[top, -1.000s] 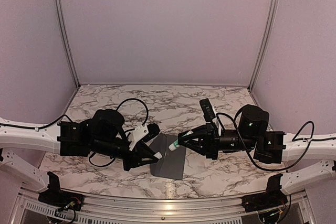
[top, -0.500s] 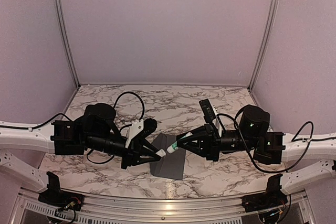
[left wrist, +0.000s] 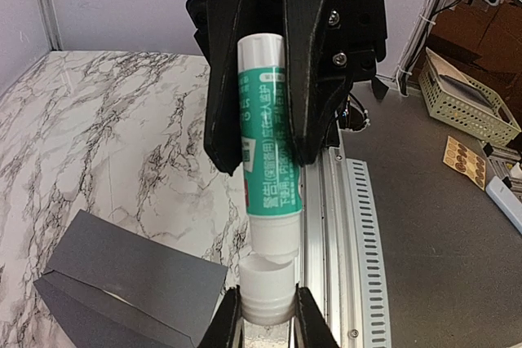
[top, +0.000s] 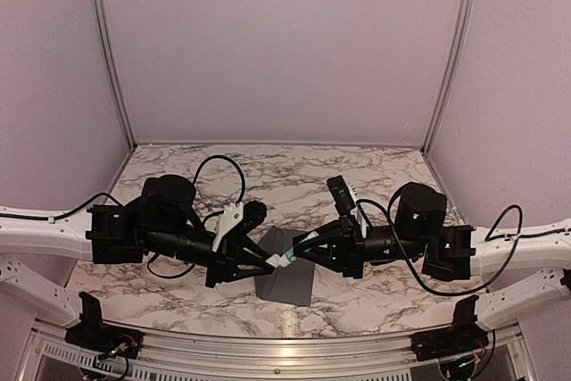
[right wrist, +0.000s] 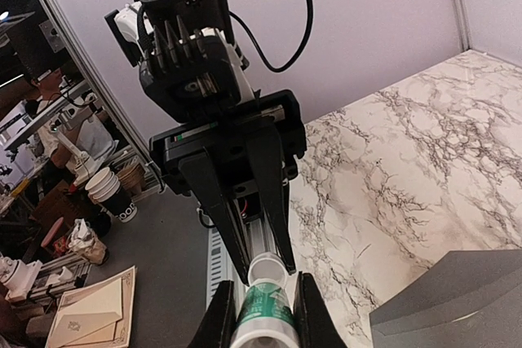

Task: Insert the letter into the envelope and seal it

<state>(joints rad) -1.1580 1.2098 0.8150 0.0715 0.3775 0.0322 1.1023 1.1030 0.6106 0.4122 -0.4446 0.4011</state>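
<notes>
My right claw (top: 302,251) clenches the glue tube (top: 287,257) and my left claw (top: 270,263) pinches its cap (left wrist: 267,292). Both hang above the envelope (top: 287,285), lower centre on the tabletop (top: 294,176). I can't see the letter. I'd push the cap on straight along the tube's axis.

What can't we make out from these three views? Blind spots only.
1. The letter: in no view; inside the envelope or not, cannot tell.
2. The envelope: in the top view its far end is under the left tool and right tool; the frame edge cuts it in both wrist views.
3. The tube print: too small, top view.
4. The cap: on or off unclear, left wrist view.
</notes>
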